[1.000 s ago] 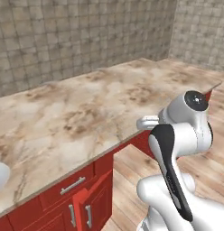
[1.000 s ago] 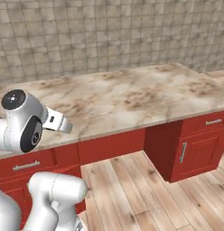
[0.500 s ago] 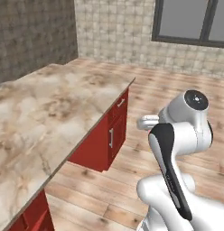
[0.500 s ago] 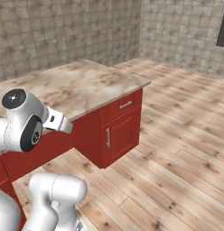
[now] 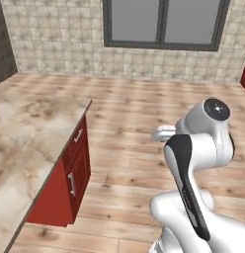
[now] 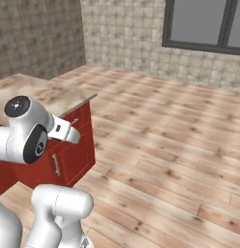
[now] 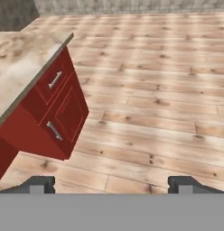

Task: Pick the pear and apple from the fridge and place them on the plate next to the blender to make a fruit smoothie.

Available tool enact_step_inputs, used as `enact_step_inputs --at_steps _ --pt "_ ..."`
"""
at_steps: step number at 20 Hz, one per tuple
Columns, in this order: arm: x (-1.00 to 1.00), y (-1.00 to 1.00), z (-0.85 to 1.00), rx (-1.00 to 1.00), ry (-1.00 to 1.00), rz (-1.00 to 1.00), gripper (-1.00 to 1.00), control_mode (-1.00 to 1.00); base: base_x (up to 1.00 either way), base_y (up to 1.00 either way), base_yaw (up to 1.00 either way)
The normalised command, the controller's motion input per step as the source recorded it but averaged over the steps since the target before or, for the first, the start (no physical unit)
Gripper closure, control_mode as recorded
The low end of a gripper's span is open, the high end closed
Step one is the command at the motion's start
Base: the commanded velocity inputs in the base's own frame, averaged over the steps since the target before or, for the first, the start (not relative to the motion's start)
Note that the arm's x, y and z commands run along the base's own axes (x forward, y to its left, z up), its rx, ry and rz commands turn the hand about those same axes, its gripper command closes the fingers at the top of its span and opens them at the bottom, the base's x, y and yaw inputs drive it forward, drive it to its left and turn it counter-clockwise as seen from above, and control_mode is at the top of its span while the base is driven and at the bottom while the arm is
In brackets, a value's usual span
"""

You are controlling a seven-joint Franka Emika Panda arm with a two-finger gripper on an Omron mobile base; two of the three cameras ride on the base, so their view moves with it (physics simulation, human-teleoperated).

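As the base turns, the view has swung off the long counter to its red end cabinet, bare floor and a window. The gripper is spread and empty. No fridge or fruit is in view; the robot is likely still searching.

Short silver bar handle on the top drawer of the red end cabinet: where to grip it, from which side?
Grip the short silver bar handle at mid-span, between its end mounts. It runs level across the red drawer front and stands proud of it, so probably come in square from the wood-floor side, one finger above the bar and one below. The gripper is open and far from it.
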Motion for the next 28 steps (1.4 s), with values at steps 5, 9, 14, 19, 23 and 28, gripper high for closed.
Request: enact_step_inputs --at_steps 5,9,14,19,23,28 --pt "0.00 0.00 0.00 0.00 0.00 0.00 -1.00 1.00 1.00 -0.61 -0.22" --pt "0.00 0.00 0.00 0.00 0.00 0.00 -1.00 1.00 1.00 -0.80 -0.32" --pt "0.00 0.00 0.00 0.00 0.00 0.00 -1.00 1.00 0.94 -0.72 -0.43" --pt "0.00 0.00 0.00 0.00 0.00 0.00 -1.00 1.00 0.88 -0.69 -0.46" --pt "0.00 0.00 0.00 0.00 0.00 0.00 -1.00 1.00 1.00 -0.44 -0.42" --pt "0.00 0.00 0.00 0.00 0.00 0.00 -1.00 1.00 1.00 -0.16 -0.44"
